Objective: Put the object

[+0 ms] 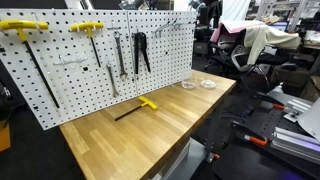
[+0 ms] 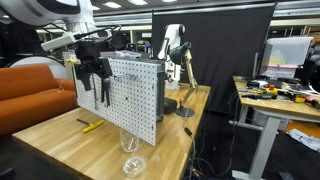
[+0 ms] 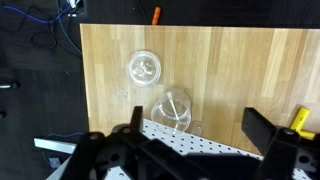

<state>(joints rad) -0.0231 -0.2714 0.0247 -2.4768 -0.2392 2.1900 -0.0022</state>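
Butcher-block wood, pale and plank-striped, forms the tabletop [image 1: 100,140], which has a smooth satin finish.

White perforated pegboard [image 1: 90,75] stands upright along the table's rear. It carries two long black shafts with yellow T-handles [image 1: 22,27], dark-gripped pliers [image 1: 141,52] and slim metal wrenches [image 1: 118,55].

Two clear round vessels [image 3: 145,68] [image 3: 173,108] sit side by side on the wood by the board's end. They may be glass or plastic, which cannot be told.

Task item: the yellow-handled T-key [image 1: 135,109] has a thin black shaft and a short yellow cross-grip. It lies flat on the bare wood in front of the pegboard and touches nothing else. It also shows in an exterior view [image 2: 90,126].

The arm [image 2: 50,10] has glossy white shells and enters from the upper corner in an exterior view. Its wrist is turned down so the black gripper [image 2: 94,75] hangs at the pegboard's top edge, with the fingers pointing at the table.

In the wrist view the gripper [image 3: 192,140] has its dark fingers [image 3: 265,140] spread wide. Only tabletop, pegboard and a vessel show between them, and it grasps nothing.

The T-key rests on the tabletop well below the fingers, on the tool face of the board, and is well apart from them. A yellow patch [image 3: 300,118] at the wrist view's edge is the T-key's handle.
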